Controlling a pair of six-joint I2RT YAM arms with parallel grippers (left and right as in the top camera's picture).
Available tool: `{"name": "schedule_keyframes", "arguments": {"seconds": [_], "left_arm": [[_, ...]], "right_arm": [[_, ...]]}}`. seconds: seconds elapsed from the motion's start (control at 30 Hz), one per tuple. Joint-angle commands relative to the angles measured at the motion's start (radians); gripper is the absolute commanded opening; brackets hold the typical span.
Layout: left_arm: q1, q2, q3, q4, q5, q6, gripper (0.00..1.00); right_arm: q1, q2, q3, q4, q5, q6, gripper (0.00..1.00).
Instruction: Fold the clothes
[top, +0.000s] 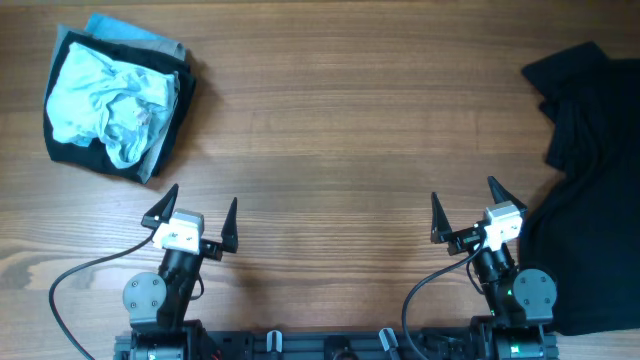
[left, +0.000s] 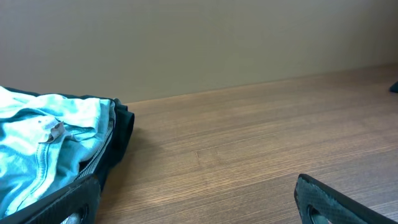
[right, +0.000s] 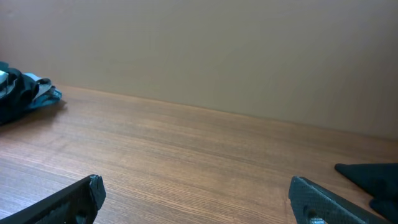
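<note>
A crumpled black T-shirt (top: 592, 180) lies at the table's right edge, partly out of frame; a corner of it shows in the right wrist view (right: 373, 177). A stack of folded garments (top: 115, 100), pale blue on top of black and grey-blue, sits at the far left and shows in the left wrist view (left: 50, 149). My left gripper (top: 196, 212) is open and empty near the front edge, right of the stack. My right gripper (top: 466, 205) is open and empty, just left of the black T-shirt. Both sets of fingers frame bare wood.
The wooden table (top: 330, 130) runs between the stack and the black T-shirt. Black cables (top: 70, 285) trail from the arm bases along the front edge. A plain wall stands behind the table's far edge (right: 205, 56).
</note>
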Motion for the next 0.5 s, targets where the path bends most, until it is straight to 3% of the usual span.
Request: {"name": "schedule_keyframes", "arguments": {"seconds": [0.0,0.47], "left_arm": [[0.001,-0.007,-0.004,-0.004,-0.013,-0.01,1.0],[0.001,-0.007,-0.004,-0.003,-0.006,-0.01,1.0]], "right_arm": [[-0.005,0.001,0.0,0.005,-0.013,-0.008,1.0],[-0.005,0.001,0.0,0.01,-0.014,-0.005,1.0]]}}
